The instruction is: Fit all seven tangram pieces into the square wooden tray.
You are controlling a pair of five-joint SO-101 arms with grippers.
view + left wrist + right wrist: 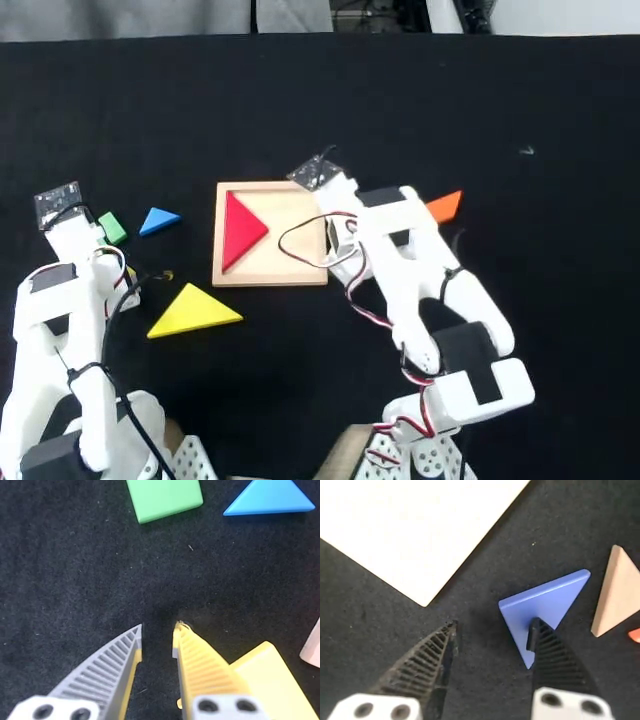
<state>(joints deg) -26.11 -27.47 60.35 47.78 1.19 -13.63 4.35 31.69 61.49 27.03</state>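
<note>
Beside the tray (420, 530), blue triangle (547, 602) beneath one finger of right tool (493, 625)

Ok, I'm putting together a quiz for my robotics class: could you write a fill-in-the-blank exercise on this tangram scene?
1. The red triangle lies ___ the wooden tray.
2. The yellow triangle lies ___ the tray, on the black table.
3. Between the green piece and the tray lies a blue piece shaped as a ___.
4. The right gripper holds nothing and its fingers are ___.

Missing words: inside, outside, triangle, open.
</note>
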